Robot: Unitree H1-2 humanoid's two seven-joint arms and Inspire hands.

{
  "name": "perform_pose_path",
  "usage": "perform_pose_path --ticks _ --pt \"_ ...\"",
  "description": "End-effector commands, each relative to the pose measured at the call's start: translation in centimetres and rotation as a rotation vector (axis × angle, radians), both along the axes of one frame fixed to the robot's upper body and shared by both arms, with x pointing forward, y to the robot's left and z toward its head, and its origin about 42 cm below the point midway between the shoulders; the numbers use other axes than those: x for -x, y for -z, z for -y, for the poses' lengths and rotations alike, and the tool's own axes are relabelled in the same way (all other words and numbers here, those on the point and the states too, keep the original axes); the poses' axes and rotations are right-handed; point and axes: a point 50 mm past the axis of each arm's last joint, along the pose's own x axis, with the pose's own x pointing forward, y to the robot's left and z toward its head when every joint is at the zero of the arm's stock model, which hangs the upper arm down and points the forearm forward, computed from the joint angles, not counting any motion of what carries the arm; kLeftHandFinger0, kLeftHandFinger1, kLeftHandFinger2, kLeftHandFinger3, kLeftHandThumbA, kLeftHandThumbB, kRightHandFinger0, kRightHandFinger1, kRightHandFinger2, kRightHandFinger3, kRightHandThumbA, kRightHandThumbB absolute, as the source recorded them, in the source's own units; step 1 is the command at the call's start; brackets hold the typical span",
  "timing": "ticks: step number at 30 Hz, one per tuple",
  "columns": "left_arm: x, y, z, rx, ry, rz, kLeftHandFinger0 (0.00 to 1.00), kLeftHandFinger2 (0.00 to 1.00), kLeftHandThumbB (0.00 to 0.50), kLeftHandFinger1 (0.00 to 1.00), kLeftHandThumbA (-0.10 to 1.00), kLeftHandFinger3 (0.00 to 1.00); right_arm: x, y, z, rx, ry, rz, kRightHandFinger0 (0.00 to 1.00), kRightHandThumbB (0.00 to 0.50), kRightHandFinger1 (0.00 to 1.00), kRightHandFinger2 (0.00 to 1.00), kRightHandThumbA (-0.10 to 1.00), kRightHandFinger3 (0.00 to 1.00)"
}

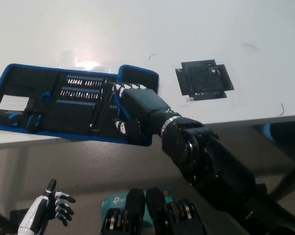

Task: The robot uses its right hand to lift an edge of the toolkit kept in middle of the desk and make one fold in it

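We see the toolkit [64, 103] lying open on the white desk [186, 34], toward its left and near edge, its blue-trimmed black panels spread flat except at the right end. There the right hand [132, 110] has closed its fingers [119, 89] over the rightmost flap [140, 77], which stands raised off the desk and leans left over the rows of bits [81, 89]. The hand and its forearm cover most of that flap and the near right corner of the kit, so we cannot tell how the thumb sits under it. Just right of the kit, apart from it, a dark taped patch [204, 79] lies on the desk. The left hand [54, 205] hangs below the desk at the near left, fingers loosely apart, holding nothing.
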Motion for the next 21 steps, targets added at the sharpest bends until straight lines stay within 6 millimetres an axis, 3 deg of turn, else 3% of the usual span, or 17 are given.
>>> perform_pose_path --ticks 1,9,11,14,15,21 --pt "0.2 -0.2 -0.6 -0.024 0.015 0.020 0.26 0.29 0.500 0.29 1.00 0.40 0.1 -4.3 0.8 -0.037 -0.041 0.050 1.00 0.500 1.00 1.00 0.64 1.00" --pt "0.7 0.0 -0.7 -0.026 0.004 0.017 0.29 0.28 0.500 0.30 1.00 0.39 0.0 -6.5 5.0 -0.125 0.001 0.094 1.00 0.500 1.00 1.00 0.60 1.00" --pt "0.8 -0.1 -0.7 -0.015 -0.002 0.015 0.27 0.28 0.500 0.29 1.00 0.39 0.0 -7.2 7.2 -0.153 0.024 0.102 1.00 0.500 1.00 1.00 0.59 1.00" --pt "0.9 0.0 -0.7 -0.019 -0.004 0.013 0.26 0.29 0.500 0.29 1.00 0.40 0.1 -7.4 8.3 -0.181 0.022 0.113 1.00 0.500 1.00 1.00 0.56 1.00" --pt "0.9 0.2 -0.8 -0.009 -0.006 0.008 0.27 0.30 0.500 0.29 1.00 0.40 0.5 -7.6 10.1 -0.227 0.026 0.136 1.00 0.476 1.00 1.00 0.51 1.00" --pt "0.8 0.0 -0.6 -0.021 -0.004 0.009 0.27 0.29 0.500 0.29 1.00 0.39 1.5 -7.2 13.5 -0.358 0.032 0.132 1.00 0.445 1.00 1.00 0.43 1.00"
